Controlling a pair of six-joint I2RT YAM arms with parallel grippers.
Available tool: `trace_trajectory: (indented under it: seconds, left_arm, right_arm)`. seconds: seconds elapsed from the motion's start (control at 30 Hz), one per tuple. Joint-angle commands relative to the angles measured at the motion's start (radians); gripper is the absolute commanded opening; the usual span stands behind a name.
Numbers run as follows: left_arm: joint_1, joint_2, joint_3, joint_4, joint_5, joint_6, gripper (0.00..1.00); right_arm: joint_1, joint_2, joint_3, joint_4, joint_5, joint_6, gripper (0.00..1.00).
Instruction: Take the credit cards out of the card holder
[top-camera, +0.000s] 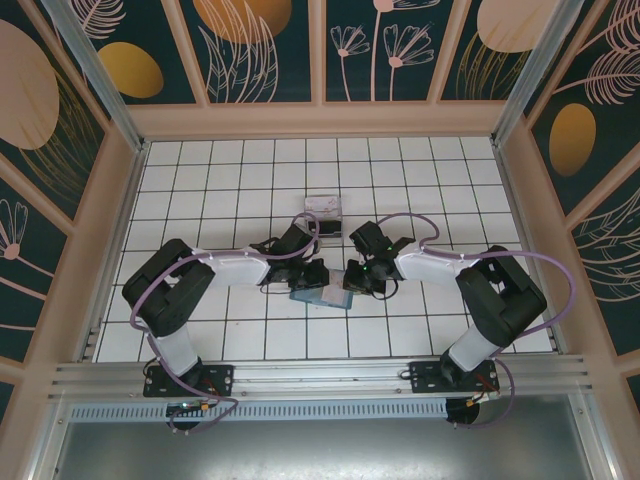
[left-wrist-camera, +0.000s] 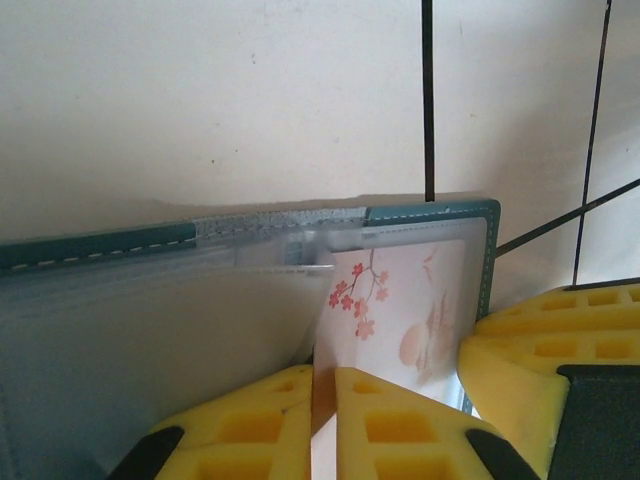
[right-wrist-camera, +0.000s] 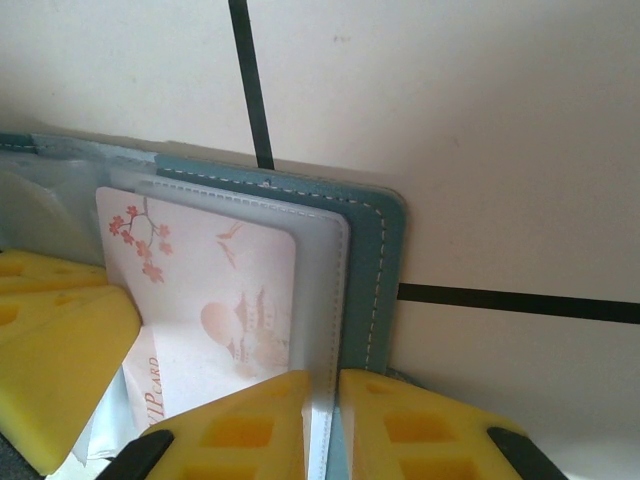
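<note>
The teal card holder (top-camera: 320, 297) lies open on the tiled table between both arms. A pale pink credit card (left-wrist-camera: 400, 310) printed with blossoms sits in its clear sleeve, also seen as the pale card (right-wrist-camera: 200, 300) in the right wrist view. My left gripper (left-wrist-camera: 323, 400) is slightly open around the card's near edge. My right gripper (right-wrist-camera: 320, 420) is shut on the clear sleeve and stitched teal edge of the card holder (right-wrist-camera: 380, 260). From above, the left gripper (top-camera: 318, 272) and right gripper (top-camera: 352, 278) meet over the holder.
A clear plastic box (top-camera: 323, 213) stands just behind the grippers. The white tiled table (top-camera: 220, 180) is walled by wooden panels on three sides. One of the right gripper's yellow fingers (left-wrist-camera: 540, 350) crowds the card's right side in the left wrist view.
</note>
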Motion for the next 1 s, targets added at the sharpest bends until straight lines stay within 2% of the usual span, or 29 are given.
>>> trace_trajectory:
  seconds: [0.0,0.5,0.8,0.97]
  left_arm:
    - [0.003,-0.029,-0.024,-0.052,-0.011,0.013,0.12]
    - [0.034,-0.122,-0.04,-0.117,-0.043,0.04,0.12]
    - [0.037,-0.186,-0.04,-0.121,-0.044,0.037,0.08]
    - [0.037,-0.226,0.001,-0.194,-0.085,0.1,0.04]
  right_arm:
    - [-0.009,0.024,-0.001,-0.065,0.062,-0.002,0.18]
    - [-0.028,0.032,0.017,-0.087,0.085,-0.031,0.18]
    - [-0.039,0.031,0.035,-0.105,0.088,-0.05,0.17]
    - [-0.039,0.025,0.04,-0.105,0.087,-0.053,0.17]
